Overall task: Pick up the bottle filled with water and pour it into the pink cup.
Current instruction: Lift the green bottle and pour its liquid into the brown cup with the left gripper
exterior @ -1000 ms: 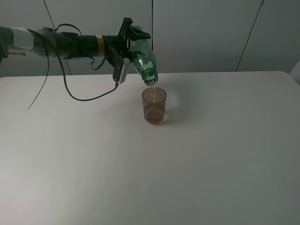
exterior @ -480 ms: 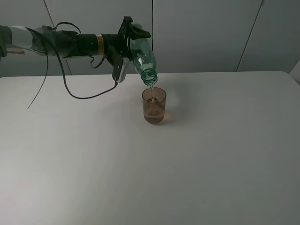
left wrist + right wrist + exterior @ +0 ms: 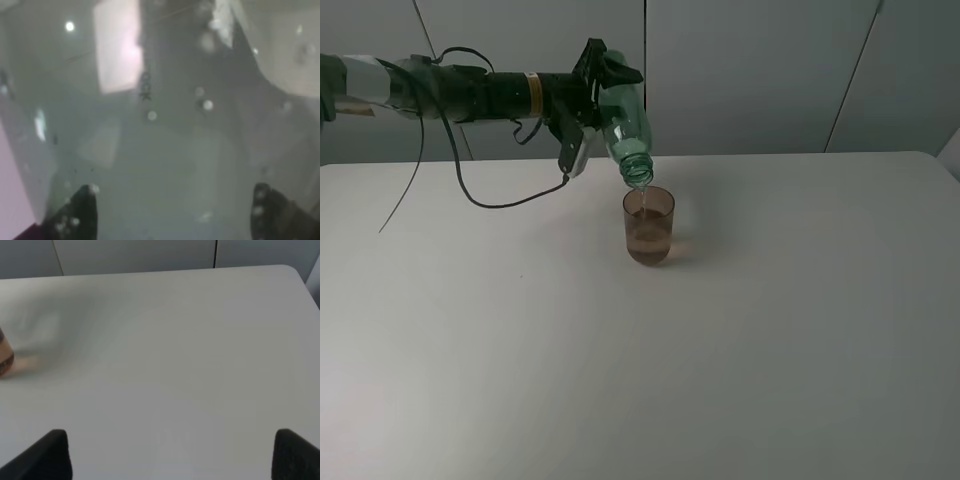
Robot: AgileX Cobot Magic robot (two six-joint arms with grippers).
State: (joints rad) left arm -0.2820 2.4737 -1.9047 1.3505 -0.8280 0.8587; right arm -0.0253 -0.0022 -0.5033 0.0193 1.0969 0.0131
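The white table (image 3: pixel 770 350) was nearly bare, with all the action up toward 12 o'clock from its middle. In from the 9 o'clock side reached the left arm (image 3: pixel 470 92), stretched out level above the surface. The left gripper (image 3: pixel 603 78) was clamped on the bottle (image 3: pixel 625 125) near its base. In the wrist view green plastic filled the picture (image 3: pixel 160 125), with the dark fingertips (image 3: pixel 82 210) pressed at either side. The bottle was tipped over, mouth aimed down at about 5 o'clock and hanging just above the far rim of the pink cup (image 3: pixel 649 225). The cup stood upright and partly filled, with a thin trickle of water (image 3: pixel 642 200) dropping into it.

The right gripper (image 3: pixel 172 460) sat out at the 3 o'clock side, jaws apart, nothing between them.

The danger was that the mouth sat over the cup's far edge, not its centre. A steeper tilt could throw the stream past the rim onto the table. A sideways drift could let the neck clip the light cup and knock it over. Wet plastic could also slip in the grip.
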